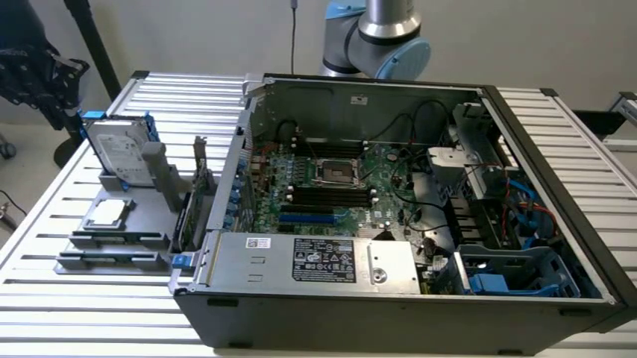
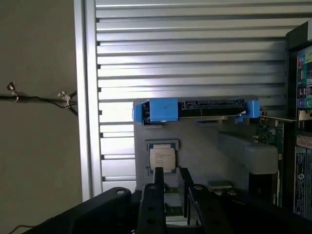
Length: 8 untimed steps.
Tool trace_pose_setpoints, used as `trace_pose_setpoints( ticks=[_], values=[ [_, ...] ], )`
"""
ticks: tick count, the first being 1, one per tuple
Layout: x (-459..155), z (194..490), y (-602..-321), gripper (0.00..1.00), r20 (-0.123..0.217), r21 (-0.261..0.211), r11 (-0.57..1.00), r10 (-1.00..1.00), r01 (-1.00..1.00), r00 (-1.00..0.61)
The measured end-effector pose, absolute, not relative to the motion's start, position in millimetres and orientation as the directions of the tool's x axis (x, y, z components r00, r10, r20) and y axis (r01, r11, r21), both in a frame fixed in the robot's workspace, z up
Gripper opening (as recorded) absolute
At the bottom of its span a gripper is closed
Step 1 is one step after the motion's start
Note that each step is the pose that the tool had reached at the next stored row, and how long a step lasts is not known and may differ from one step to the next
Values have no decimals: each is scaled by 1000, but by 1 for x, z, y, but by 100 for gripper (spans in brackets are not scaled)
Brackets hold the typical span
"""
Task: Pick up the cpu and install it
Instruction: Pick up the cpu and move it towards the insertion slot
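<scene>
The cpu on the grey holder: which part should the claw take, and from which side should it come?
Come straight down from above and pinch two opposite edges at the thin pale rim of the cpu. It lies flat, shiny top up, in the grey holder, so only the edges offer a hold. The hard drive stands upright close by, so keep clear of it.

I work over a ribbed metal tabletop (image 1: 60,298). An open computer case (image 1: 398,317) fills its middle, reaching close to the near edge. A grey parts holder (image 1: 115,240) sits just beside it, toward the edge on the exterior view's left.
</scene>
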<state>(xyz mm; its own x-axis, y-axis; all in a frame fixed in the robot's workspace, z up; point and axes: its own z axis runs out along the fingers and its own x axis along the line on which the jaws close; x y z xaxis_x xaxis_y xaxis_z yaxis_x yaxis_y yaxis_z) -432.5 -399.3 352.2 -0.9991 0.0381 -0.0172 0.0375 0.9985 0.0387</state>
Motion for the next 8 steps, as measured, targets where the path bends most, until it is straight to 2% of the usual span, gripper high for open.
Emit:
trace_pose_setpoints(
  ticks=[3, 4, 5, 6, 7, 8],
  values=[
    [-432, 352, -399, 42, -17, 38, 999, 38, 37, -999],
    [-432, 351, -399, 42, -17, 38, 999, 38, 37, -999],
    [-432, 349, -399, 47, -17, 38, 999, 38, 37, -999],
    [-432, 347, -399, 47, -17, 38, 999, 38, 37, -999],
    [-432, 345, -399, 54, -17, 38, 999, 38, 37, -999],
    [-432, 343, -399, 54, -17, 38, 999, 37, 36, -999]
  ],
)
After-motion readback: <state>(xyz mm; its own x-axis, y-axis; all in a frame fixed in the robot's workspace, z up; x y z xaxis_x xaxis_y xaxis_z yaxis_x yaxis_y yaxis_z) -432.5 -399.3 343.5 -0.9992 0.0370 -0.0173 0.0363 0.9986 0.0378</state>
